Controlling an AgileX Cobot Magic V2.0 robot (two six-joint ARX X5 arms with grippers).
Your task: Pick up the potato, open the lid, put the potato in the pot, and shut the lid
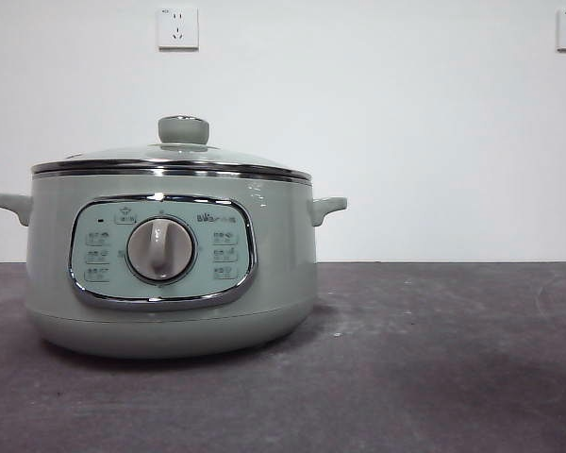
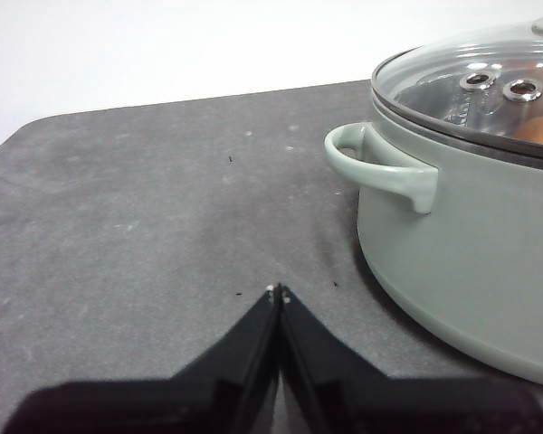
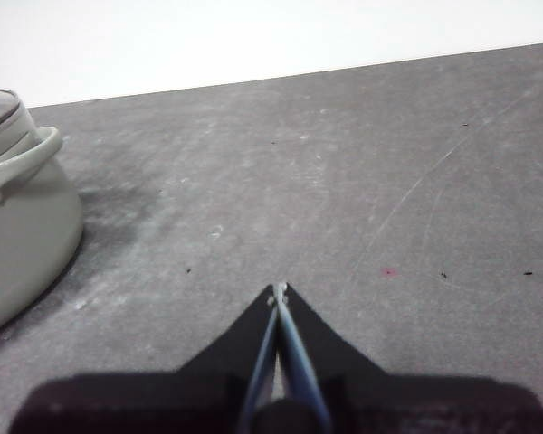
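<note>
**Lid down, potato inside, both arms clear**

While the pot [image 1: 170, 274] sits on the dark grey desk [image 1: 434, 359] with its control panel and grey dial [image 1: 160, 249] facing front, the glass lid [image 1: 170, 159] lies closed on its chrome rim, the pale-green knob [image 1: 183, 129] upright at its centre. Through the glass, in the left wrist view, an orange-brown patch shows inside the pot: the potato [image 2: 538, 132], lying below the lid's two small steam vents [image 2: 523, 89]. Only part of it can be seen.

The left gripper [image 2: 278, 291] hangs over bare desk just beside the pot, near one of its side handles [image 2: 376, 163], touching nothing. Its fingers are pressed together, tips meeting, with nothing between them.

The right gripper [image 3: 278, 291] hangs over the desk on the pot's other side, farther from it; the pot's other handle [image 3: 23, 163] shows at the edge of its view. Its fingers are likewise pressed together and hold nothing.

On the white wall behind the pot are two sockets [image 1: 177, 28], one above the pot, the other well off to the side.
</note>
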